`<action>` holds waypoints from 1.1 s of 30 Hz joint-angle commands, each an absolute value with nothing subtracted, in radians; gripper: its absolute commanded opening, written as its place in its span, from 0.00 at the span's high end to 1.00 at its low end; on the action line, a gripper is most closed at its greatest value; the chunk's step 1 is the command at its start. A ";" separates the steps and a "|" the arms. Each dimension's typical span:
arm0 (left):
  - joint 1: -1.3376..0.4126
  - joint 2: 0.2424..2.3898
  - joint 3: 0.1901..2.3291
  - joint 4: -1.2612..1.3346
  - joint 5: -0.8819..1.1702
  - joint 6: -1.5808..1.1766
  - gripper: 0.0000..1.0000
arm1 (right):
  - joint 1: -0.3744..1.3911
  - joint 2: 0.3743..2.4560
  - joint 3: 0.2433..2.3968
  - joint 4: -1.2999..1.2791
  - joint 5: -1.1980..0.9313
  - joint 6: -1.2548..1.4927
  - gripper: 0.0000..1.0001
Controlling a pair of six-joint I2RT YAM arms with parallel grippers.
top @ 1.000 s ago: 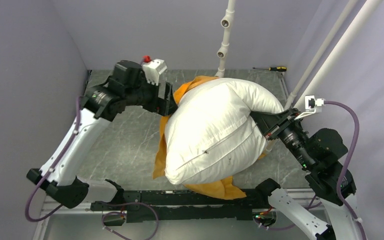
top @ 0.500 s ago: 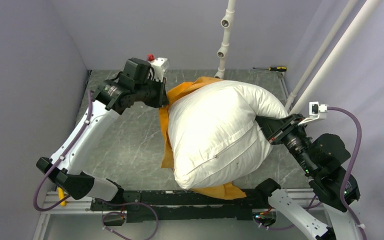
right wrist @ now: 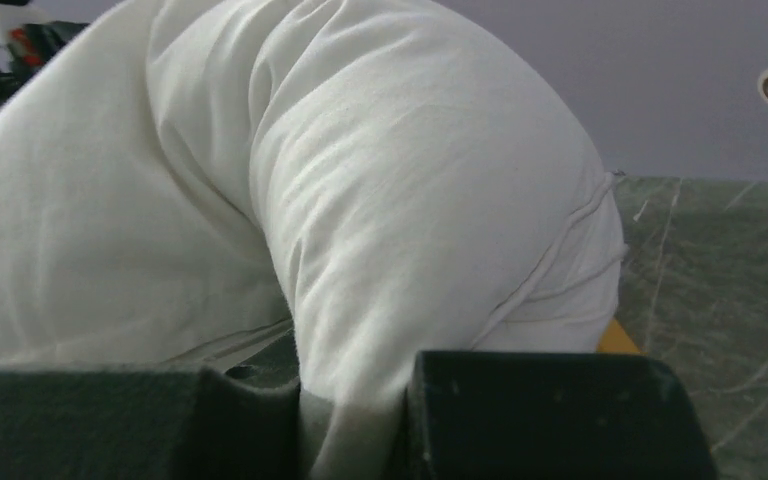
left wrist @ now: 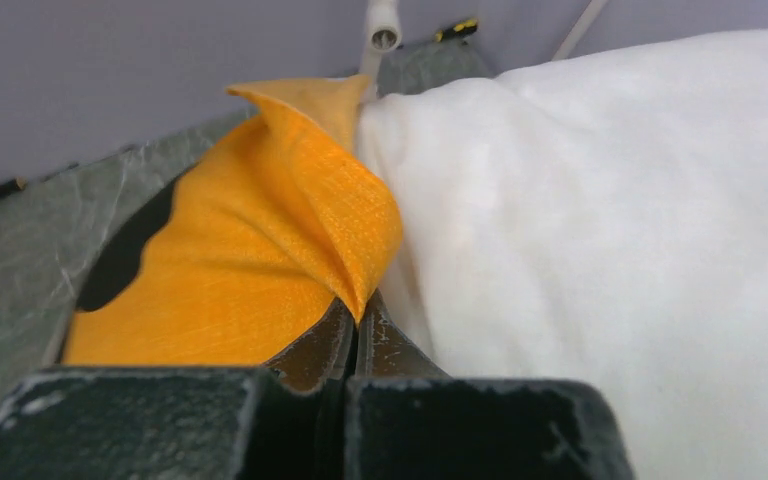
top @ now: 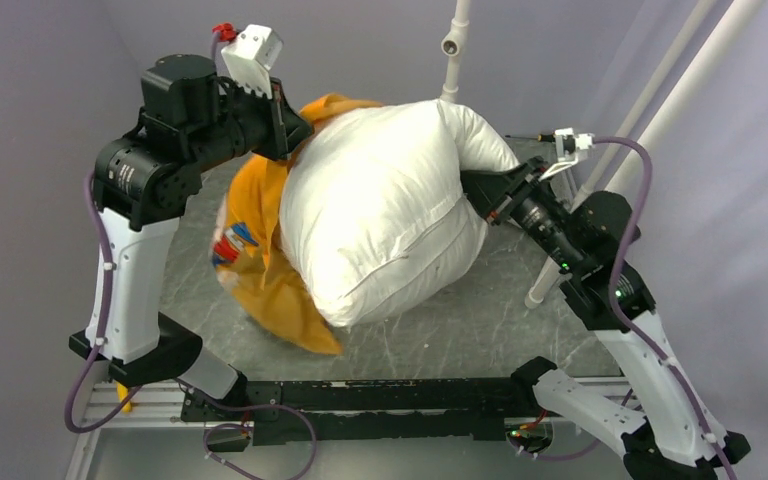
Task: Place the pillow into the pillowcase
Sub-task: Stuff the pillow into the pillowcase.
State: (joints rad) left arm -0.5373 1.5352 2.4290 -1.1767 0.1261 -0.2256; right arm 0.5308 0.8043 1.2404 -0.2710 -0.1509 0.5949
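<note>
While the pillow (top: 380, 220) lies almost wholly outside the pillowcase (top: 255, 260), bulging over the grey table (top: 440, 330), both pincers have cloth in them. The left gripper (left wrist: 358, 322), at the pillow's far left corner, is pinched tight on a fold of the orange pillowcase hem. The right gripper (right wrist: 352, 410), at the pillow's right end, is narrowly clamped on a bunched fold of the pillow itself. The pillowcase hangs crumpled along the pillow's left side, and its mouth is not visibly spread. The risk, as I judge it, is that the left pinch holds only a thin fold. A pull against the pillow's bulk could slip the hem free, or drag both along without the pillow entering.
</note>
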 commanded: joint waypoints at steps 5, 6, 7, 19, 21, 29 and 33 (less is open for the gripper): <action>-0.575 1.441 2.210 -0.667 0.484 -0.358 1.00 | 0.534 0.799 1.103 -0.115 -0.118 0.607 0.82; -0.586 1.419 2.134 -0.651 0.464 -0.360 1.00 | 0.534 0.782 1.066 -0.164 -0.083 0.615 0.73; -0.600 1.382 2.013 -0.626 0.436 -0.359 1.00 | 0.534 0.762 1.024 -0.241 -0.018 0.642 0.55; -0.661 1.202 1.264 -0.574 0.060 -0.408 1.00 | 0.534 0.510 1.083 -1.088 0.178 0.900 0.00; -0.661 1.203 1.265 -0.573 0.046 -0.413 1.00 | 0.534 0.503 1.115 -1.140 0.130 0.940 0.00; -0.638 1.259 1.378 -0.642 -0.101 -0.392 1.00 | 0.535 0.524 1.381 -1.322 0.124 0.970 0.00; -0.552 1.324 1.439 -0.657 -0.079 -0.401 1.00 | 0.537 0.578 1.439 -1.365 0.083 0.949 0.00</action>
